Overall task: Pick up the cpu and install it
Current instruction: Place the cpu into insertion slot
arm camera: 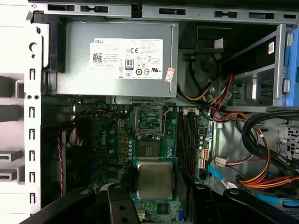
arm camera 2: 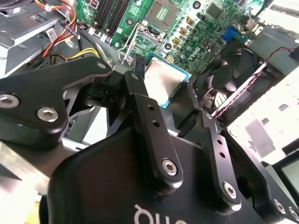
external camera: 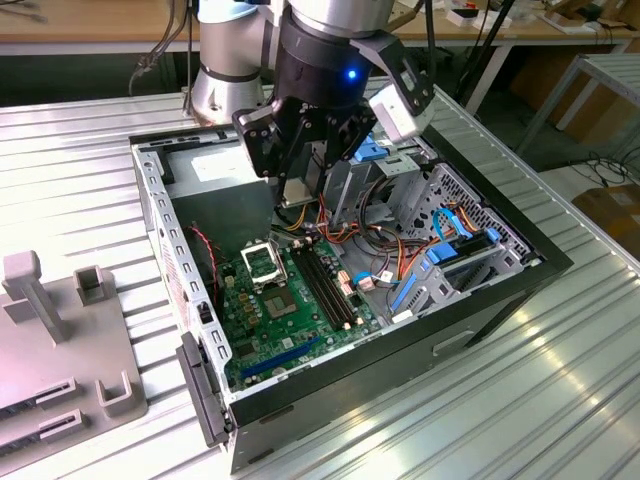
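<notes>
The cpu (arm camera: 154, 179) is a thin square chip with a pale silvery face and a green edge, held flat between my two black fingertips (arm camera 2: 137, 65). My gripper (arm camera 2: 164, 86) is shut on it by two opposite sides. In the exterior view the gripper (external camera: 298, 192) hangs inside the open computer case, above the back part of the green motherboard (external camera: 290, 320). The silver-framed socket (external camera: 262, 262) lies below it and a little toward the case front, with its frame (arm camera: 148, 116) swung open. The cpu is above the board and apart from the socket (arm camera: 148, 148).
A grey power supply (arm camera: 117, 58) fills the back of the case. Black memory slots (external camera: 326, 285) and coloured cables (external camera: 400, 250) lie to the exterior view's right of the socket. A black fan (arm camera 2: 233, 70) sits by the case wall. A grey fixture (external camera: 50, 330) stands on the table.
</notes>
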Available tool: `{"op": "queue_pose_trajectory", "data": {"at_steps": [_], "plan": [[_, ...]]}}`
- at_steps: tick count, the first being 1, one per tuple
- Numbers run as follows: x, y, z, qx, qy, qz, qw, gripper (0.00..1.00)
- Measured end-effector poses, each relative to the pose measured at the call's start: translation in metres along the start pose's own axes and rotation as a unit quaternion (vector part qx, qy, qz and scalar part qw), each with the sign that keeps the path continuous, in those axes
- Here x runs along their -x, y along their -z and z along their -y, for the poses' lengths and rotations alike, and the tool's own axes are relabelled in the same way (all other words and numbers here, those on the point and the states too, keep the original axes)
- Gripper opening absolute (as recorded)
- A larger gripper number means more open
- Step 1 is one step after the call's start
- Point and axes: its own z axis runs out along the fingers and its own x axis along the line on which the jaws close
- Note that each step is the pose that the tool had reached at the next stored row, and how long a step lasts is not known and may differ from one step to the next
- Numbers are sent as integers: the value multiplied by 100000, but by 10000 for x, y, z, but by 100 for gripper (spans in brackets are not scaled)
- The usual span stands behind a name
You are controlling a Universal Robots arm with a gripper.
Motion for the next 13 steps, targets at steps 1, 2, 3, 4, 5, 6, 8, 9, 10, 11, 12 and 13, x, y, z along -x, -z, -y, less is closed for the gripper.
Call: {"op": "queue_pose_trajectory", "data": {"at_steps": [1,2,3,4,5,6,8,9,10,11,12,13], "plan": [[0,-7,0,0,2,-3,100000,48],[0,-13,0,6,2,2,100000,48],[0,-21,0,4,0,2,100000,48],[0,-25,0,0,0,0,100000,48],[0,-34,1,-1,-2,1,100000,48],[0,-39,1,1,-1,-1,100000,48],[0,-51,1,1,1,-1,100000,48],[0,-58,1,2,0,-1,100000,48],[1,-63,1,2,1,1,100000,48],[0,-69,1,5,0,1,100000,48],[1,-77,1,6,0,3,100000,48],[1,-86,1,1,0,-1,100000,48]]}}
